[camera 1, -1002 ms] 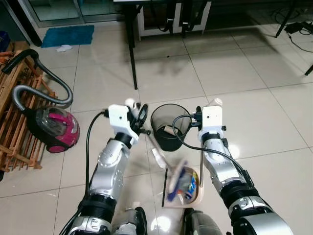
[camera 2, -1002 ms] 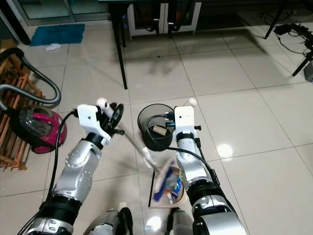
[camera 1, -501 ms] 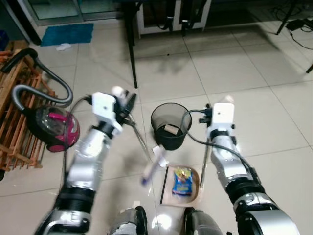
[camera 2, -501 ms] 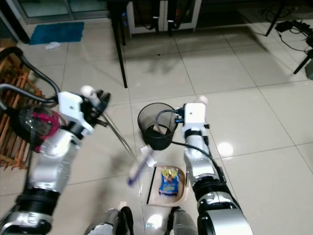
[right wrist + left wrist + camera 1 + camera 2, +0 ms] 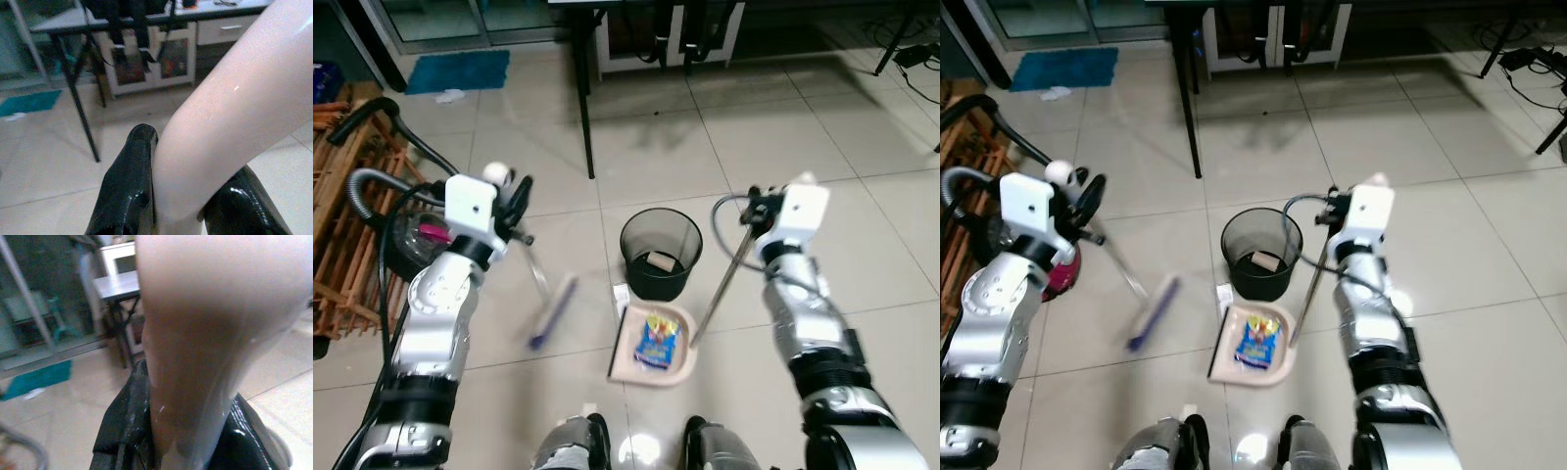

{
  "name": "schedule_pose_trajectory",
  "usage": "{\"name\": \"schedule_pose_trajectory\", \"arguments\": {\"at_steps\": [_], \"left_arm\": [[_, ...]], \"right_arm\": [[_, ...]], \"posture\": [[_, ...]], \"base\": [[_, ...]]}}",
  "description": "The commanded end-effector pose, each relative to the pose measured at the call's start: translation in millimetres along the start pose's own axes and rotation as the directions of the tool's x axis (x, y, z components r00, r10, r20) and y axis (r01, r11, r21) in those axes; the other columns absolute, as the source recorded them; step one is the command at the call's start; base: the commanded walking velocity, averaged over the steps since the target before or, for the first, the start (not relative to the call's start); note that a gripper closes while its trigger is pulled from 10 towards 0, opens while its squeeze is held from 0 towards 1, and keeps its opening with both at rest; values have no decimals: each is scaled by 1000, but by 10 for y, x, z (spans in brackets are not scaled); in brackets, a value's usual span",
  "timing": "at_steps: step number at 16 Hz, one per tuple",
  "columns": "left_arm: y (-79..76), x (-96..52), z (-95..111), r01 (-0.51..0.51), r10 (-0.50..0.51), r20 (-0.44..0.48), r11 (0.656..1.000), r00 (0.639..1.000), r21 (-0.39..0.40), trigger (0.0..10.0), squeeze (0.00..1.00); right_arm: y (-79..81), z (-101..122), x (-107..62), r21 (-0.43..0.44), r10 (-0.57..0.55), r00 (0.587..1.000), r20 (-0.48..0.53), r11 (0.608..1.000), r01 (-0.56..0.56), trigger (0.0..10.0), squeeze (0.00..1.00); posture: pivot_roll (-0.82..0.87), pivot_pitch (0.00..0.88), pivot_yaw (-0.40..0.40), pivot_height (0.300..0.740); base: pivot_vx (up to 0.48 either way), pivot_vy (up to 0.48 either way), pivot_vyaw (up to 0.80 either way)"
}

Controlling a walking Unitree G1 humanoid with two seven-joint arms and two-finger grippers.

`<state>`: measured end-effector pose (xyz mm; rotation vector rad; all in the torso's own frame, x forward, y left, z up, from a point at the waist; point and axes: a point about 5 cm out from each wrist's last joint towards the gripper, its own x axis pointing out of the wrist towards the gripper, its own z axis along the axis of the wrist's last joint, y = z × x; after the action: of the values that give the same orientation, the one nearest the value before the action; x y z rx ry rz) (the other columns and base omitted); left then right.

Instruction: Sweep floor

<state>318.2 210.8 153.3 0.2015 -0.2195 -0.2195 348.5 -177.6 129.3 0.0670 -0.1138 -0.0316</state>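
**Broom to the left, dustpan before the bin**

While the left gripper [image 5: 514,196] is raised at the robot's left side, its fingers [image 5: 128,418] are clenched on the pale handle top of the broom [image 5: 551,311], as the left wrist view shows. The thin stick slopes down to the blurred brush head on the tiled floor [image 5: 862,157], left of the dustpan [image 5: 656,343]. The right gripper [image 5: 756,208] has its fingers [image 5: 128,188] clenched on the pale grip of the dustpan's long handle. The pan lies flat on the floor, just in front of the black bin [image 5: 661,253], and carries what seems to be a blue and yellow wrapper [image 5: 655,339]. A pink vacuum cleaner [image 5: 1056,274] stands behind the left arm.
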Motion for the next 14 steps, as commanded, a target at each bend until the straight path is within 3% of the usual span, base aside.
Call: {"name": "schedule_pose_trajectory", "arguments": {"at_steps": [1, 5, 8, 14], "left_arm": [[47, -42, -19, -31, 31, -2, 999, 1000, 20, 10000, 0], [-6, -84, -115, -62, 64, -44, 997, 997, 46, 10000, 0], [-72, -72, -135, -60, 62, -47, 998, 997, 32, 10000, 0], [-152, -35, -122, -55, 55, -36, 998, 998, 17, 10000, 0]], "right_arm": [[-43, 78, 2, 25, 12, 1000, 3, 1000, -12, 10000, 0], [-94, 386, -5, 38, 125, 992, -13, 992, -124, 10000, 0], [-9, 552, 52, 50, 200, 980, -23, 979, -199, 10000, 0], [110, 1029, 257, 142, 207, 975, 77, 966, -216, 10000, 0]], "posture": [[-28, 82, 61, 740], [-33, 58, 71, 740], [-38, 40, 75, 740], [-35, 29, 74, 740]], "base": [[0, 0, 0], [0, 0, 0], [0, 0, 0], [0, 0, 0]]}}
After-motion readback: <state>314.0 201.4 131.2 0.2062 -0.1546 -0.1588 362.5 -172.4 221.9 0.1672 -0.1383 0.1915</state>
